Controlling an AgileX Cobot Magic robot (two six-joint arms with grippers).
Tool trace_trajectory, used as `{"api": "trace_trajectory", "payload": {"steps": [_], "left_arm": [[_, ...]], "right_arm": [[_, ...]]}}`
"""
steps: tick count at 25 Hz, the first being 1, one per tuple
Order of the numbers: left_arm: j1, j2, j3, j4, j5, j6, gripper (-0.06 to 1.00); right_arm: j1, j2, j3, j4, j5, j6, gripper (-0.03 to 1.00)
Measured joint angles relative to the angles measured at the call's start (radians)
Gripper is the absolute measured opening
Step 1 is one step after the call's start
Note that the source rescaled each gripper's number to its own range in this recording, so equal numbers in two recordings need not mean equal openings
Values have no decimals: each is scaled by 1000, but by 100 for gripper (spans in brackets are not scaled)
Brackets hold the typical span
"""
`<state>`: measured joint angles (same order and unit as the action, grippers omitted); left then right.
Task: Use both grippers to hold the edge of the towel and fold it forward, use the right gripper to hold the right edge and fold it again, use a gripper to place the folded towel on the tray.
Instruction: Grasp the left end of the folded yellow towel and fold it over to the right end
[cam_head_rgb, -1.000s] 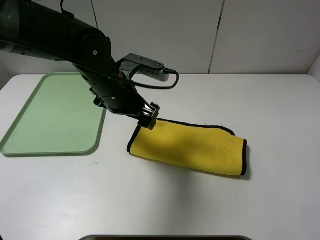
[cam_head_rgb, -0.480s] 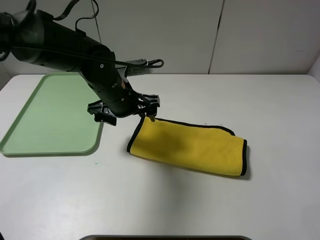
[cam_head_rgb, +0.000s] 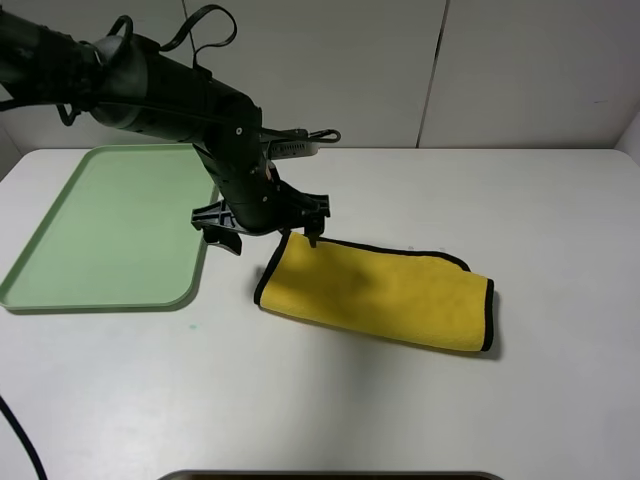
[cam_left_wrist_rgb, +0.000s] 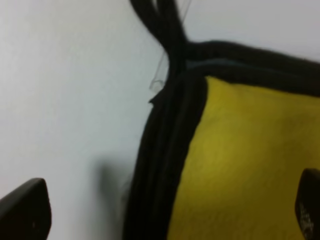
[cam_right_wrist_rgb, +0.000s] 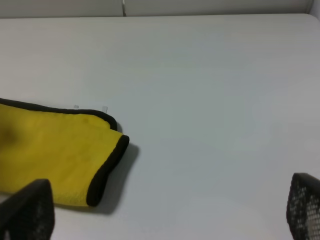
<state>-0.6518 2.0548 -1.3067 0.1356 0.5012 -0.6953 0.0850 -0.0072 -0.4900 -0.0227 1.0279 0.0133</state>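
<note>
We see the folded towel lying on the surface near the tray, to its right and not touching it. Our left gripper hangs over the towel's far left corner, jaws spread wide and holding nothing. The black-bound corner and its loop lie between the fingers. Our right gripper is also wide and empty over bare surface, with the towel's right end off toward one finger.
</note>
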Motion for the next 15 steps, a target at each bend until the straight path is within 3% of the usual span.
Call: {"api": "trace_trajectory", "payload": {"steps": [6, 15], "left_arm": [[0, 11, 0, -18, 89, 49, 98], [0, 58, -3, -21, 56, 73, 98]], "right_arm": [[0, 0, 0, 0, 0, 0, 100], [0, 0, 0, 0, 0, 0, 100]]}}
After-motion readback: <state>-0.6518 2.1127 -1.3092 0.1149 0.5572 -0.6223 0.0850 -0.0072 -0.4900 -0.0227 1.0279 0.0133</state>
